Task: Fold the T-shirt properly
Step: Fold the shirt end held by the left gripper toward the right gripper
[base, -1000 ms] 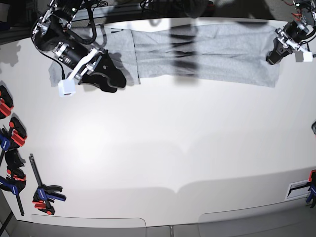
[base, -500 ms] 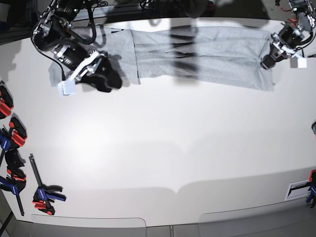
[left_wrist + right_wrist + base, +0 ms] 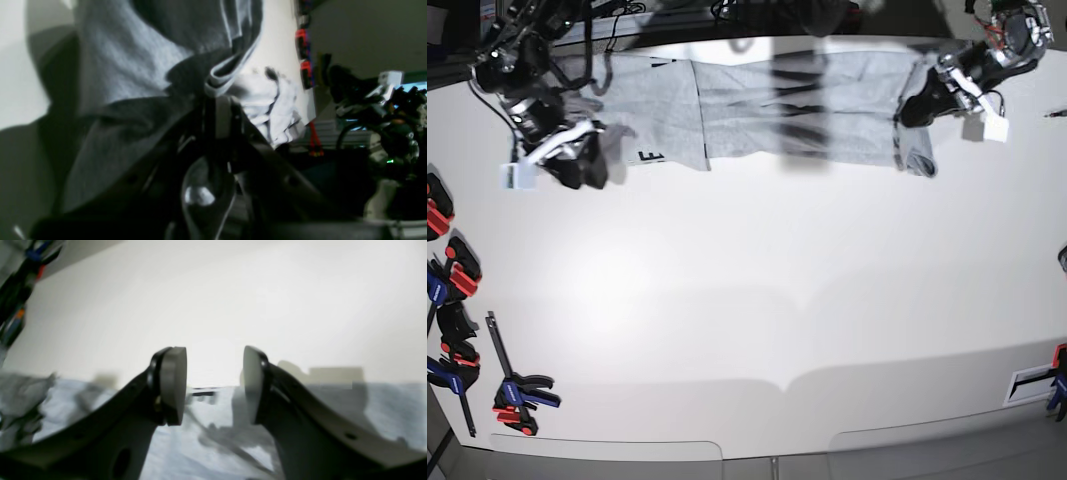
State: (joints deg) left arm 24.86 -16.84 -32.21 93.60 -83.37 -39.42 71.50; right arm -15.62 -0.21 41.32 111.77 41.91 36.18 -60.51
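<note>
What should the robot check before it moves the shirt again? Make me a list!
1. Left gripper shut on the T-shirt: ok, cloth is bunched at its fingertips.
2. Right gripper open, holding nothing: ok.
3. Right gripper over the shirt: ok, grey cloth lies below its fingers.
4. Shirt lying flat: not ok, it is wrinkled and bunched near the left gripper.
5. White table free in front of the shirt: ok.
6. How many cloth layers the left gripper pinches: cannot tell.
</note>
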